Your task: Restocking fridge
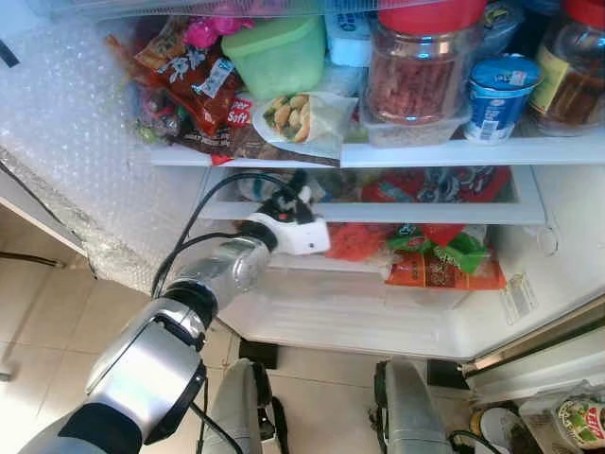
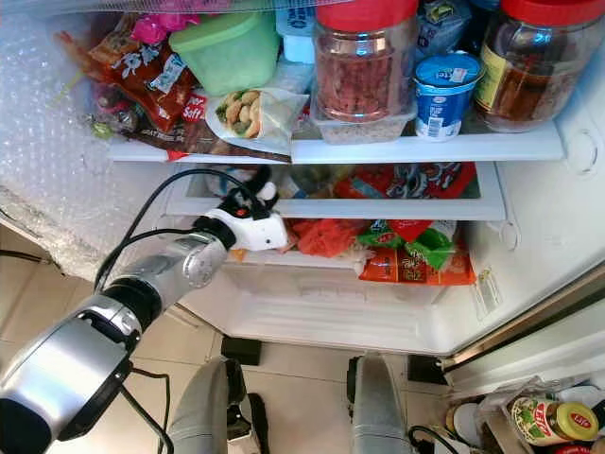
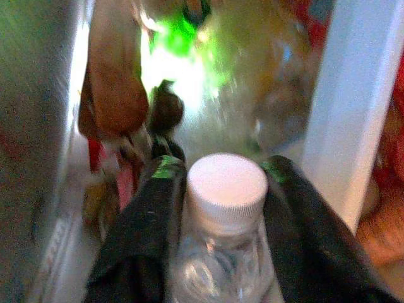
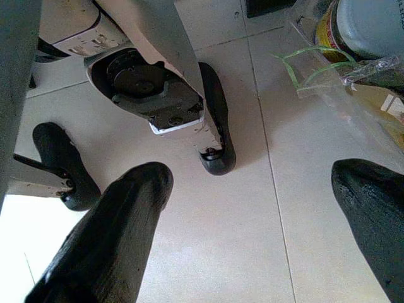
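Observation:
My left arm reaches into the open fridge, and its gripper [image 1: 295, 189] is at the left end of the middle shelf [image 1: 378, 212]. In the left wrist view the two black fingers [image 3: 148, 221] are shut on a clear plastic bottle with a white cap [image 3: 226, 189], gripping it just below the cap. Blurred packets and a green-lit wrapper lie behind it. My right gripper [image 4: 252, 214] hangs open above the tiled floor, nothing between its fingers.
The top shelf [image 1: 454, 151] holds a green tub [image 1: 277, 52], red snack packets [image 1: 194, 80], a red-lidded jar [image 1: 416, 71] and a yoghurt cup [image 1: 496, 95]. Lower down lie red and orange packets [image 1: 440, 270]. Bubble wrap [image 1: 76, 142] lines the left wall. Jars stand in the open door's shelf at right [image 2: 548, 421].

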### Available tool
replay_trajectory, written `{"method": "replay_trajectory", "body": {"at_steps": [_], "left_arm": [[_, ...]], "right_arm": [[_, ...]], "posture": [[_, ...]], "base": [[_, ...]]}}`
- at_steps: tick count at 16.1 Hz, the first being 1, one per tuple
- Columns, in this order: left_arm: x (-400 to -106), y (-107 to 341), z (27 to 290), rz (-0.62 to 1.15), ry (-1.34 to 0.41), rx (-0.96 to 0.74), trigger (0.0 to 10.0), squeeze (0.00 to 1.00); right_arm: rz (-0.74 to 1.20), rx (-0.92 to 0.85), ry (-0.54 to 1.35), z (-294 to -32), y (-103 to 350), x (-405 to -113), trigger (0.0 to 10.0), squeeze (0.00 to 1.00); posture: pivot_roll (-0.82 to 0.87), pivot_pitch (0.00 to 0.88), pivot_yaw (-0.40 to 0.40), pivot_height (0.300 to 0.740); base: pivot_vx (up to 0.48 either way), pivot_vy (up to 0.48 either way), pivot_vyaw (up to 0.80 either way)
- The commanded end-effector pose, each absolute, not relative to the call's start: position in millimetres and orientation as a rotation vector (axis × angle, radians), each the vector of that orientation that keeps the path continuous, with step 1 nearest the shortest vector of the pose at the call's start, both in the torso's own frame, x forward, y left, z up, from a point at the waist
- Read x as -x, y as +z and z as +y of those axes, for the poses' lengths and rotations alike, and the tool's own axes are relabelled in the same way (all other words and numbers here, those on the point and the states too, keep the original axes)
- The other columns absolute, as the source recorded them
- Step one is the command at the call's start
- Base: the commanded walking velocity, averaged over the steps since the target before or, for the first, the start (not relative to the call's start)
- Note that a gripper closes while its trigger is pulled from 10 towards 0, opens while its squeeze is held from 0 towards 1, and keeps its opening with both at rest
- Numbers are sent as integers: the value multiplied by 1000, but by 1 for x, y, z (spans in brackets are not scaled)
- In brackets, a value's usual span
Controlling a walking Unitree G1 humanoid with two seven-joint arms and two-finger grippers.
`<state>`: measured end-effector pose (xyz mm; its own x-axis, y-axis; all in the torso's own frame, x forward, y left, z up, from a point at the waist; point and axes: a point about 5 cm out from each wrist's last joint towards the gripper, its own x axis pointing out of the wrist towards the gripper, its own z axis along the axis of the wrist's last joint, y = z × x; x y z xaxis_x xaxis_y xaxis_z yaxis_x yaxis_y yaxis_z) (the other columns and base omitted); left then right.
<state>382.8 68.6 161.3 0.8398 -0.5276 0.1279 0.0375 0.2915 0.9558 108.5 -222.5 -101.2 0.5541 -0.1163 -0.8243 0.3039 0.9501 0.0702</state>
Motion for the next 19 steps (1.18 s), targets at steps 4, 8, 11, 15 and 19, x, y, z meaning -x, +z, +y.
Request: {"method": "replay_trajectory", "body": {"at_steps": [4,8,11,15,19], "left_arm": [[-386,159,86,-422,-339,-1224,10000,1000],[-385,156,85,-392,-342,-1168,10000,1000],[-386,159,87,-319,-347,-953,10000,1000],[-384,166,86,-352,-430,-862,10000,1000],[-386,171,89,-314,-420,-705,10000,0]], "right_arm": [[1047,-230,-205,-205,-111,-87,10000,0],[1050,-229,-206,-205,-111,-87,10000,0],[1055,-231,-206,-205,-111,-86,10000,0],[1057,-231,-202,-205,-111,-87,10000,0],[1058,-229,-203,-206,-111,-87,10000,0]], "posture": [[-129,276,173,598],[-134,277,173,598],[-134,277,173,598],[-127,278,173,598],[-129,277,169,598]], "base": [[0,0,0],[0,0,0],[0,0,0],[0,0,0],[0,0,0]]}}
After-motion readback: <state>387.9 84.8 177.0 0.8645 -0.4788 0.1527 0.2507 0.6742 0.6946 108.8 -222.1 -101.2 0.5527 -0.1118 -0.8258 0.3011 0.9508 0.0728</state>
